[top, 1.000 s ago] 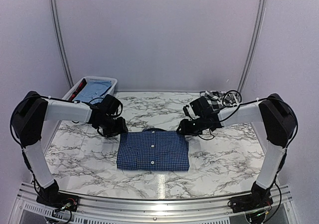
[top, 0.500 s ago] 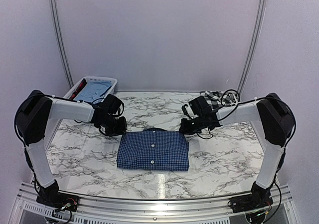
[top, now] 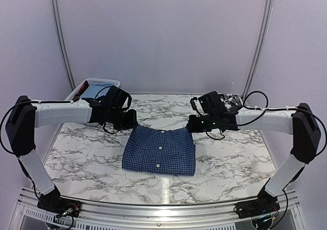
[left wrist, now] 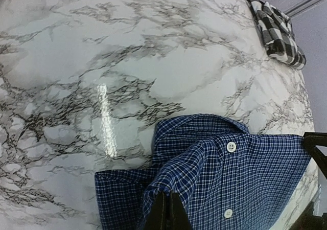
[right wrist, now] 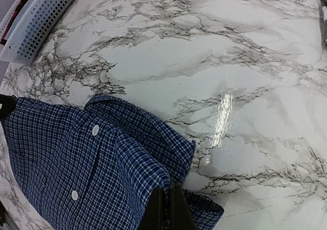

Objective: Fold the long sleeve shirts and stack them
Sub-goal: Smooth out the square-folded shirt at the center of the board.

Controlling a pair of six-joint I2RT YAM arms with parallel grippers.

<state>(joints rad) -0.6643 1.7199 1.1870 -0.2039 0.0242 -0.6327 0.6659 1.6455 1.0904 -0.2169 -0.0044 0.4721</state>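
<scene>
White marbled table (top: 76,153) with dark veining, enclosed by pale panel walls on three sides.

Dark blue checked shirt (top: 159,151), folded to a rectangle with the white-buttoned placket facing up, is found at the middle of the table, between the two arms. Its near edge is seen resting on the marble. Its far edge, the collar end, is held raised at both corners, so the cloth sags between them.

Left gripper (left wrist: 166,209): jaws pressed together, with the shirt's far left corner pinched between the tips. In the left wrist view the fabric is draped down from the fingertips, and two buttons are seen to the right of the grip.

Right gripper (right wrist: 167,207): jaws likewise clamped, on the far right corner of the same shirt. The collar fold is seen bunched just beyond the tips, and the marble beyond it is bare and glossy.

Black-and-white plaid shirt (left wrist: 278,33) is noted at the far right corner of the table, folded into a compact bundle, well apart from the blue one.

White slatted plastic basket (right wrist: 43,13) is placed at the far left corner. Light blue cloth (top: 94,90) is visible inside it, partly hidden by the left arm.
</scene>
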